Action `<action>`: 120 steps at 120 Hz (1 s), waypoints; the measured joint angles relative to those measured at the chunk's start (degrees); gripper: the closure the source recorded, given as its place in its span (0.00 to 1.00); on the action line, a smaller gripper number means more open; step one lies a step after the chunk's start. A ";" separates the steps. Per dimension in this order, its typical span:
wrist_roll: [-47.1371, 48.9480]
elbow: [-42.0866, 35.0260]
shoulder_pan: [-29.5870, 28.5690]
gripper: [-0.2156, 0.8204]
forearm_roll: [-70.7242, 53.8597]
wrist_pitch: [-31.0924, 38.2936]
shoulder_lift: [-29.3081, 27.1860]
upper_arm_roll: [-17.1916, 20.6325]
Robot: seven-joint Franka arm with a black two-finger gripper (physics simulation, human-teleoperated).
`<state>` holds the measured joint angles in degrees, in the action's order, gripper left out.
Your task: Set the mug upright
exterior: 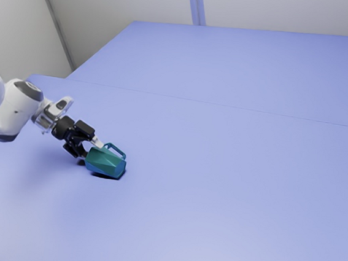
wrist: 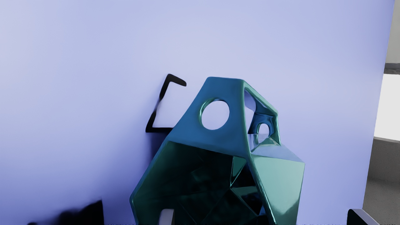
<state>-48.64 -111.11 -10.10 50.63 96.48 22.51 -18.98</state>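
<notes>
mug cropped by wrist view's bottom edge, arm cropped at exterior view's left

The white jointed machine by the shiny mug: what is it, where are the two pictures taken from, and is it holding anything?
It is a robot arm, simulated by computer, with a black two-finger gripper as its hand. The exterior view looks on from the arm's side. The wrist view comes from a camera on the hand, so the fingertips show along its bottom edge. On the smooth pale-blue table, a shiny teal, many-sided mug lies on its side, handle up. The fingers are spread, one across the mug's open mouth, the other clear of its side, so nothing is held.
</notes>
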 joint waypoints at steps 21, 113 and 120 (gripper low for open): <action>-1.45 -1.35 0.05 0.23 1.63 -0.56 -0.17 0.00; -4.31 -2.46 0.79 0.77 3.62 -0.38 -0.97 0.09; -4.40 -2.46 0.79 0.80 3.73 -0.39 -1.05 0.14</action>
<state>-53.04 -113.57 -9.31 54.37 96.09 21.47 -18.84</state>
